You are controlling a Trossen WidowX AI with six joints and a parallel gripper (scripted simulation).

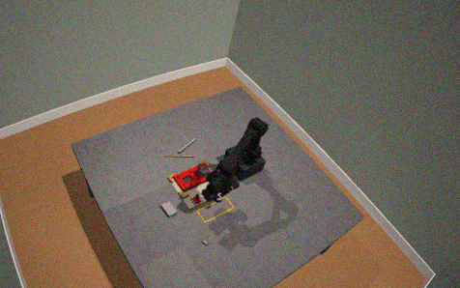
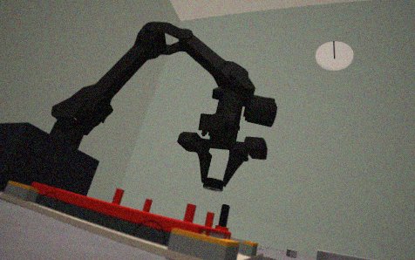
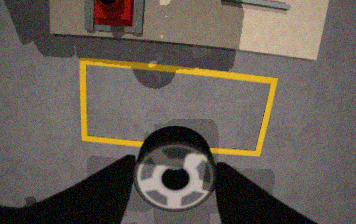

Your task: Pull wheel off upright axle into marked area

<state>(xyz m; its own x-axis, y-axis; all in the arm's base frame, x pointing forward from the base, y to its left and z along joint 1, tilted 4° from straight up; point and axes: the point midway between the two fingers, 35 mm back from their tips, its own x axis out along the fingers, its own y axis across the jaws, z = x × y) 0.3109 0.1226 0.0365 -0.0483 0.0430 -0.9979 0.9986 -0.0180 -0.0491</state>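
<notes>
The wheel point(image 2: 214, 185) point(image 3: 174, 197) is dark-sided with a pale spoked face and a central hole. My gripper point(image 2: 214, 179) point(image 3: 175, 166) is shut on it, one finger on each side, and holds it flat in the air. The black upright axle point(image 2: 224, 215) stands bare on its red base point(image 3: 114, 19) point(image 1: 196, 199), below the wheel and apart from it. The yellow outline of the marked area point(image 1: 219, 215) point(image 3: 84, 100) lies on the table beside the board. In the wrist view the wheel overlaps the outline's near line. The arm hides much around the wheel in the top view.
A beige board point(image 3: 280, 32) carries the axle base and a red plate point(image 1: 181, 181) point(image 2: 131, 211) with upright red pegs. A pale box point(image 1: 169, 209) and a small grey block point(image 1: 205, 243) lie on the table, with an orange stick point(image 1: 179, 156) and a grey stick point(image 1: 186, 145) beyond the board.
</notes>
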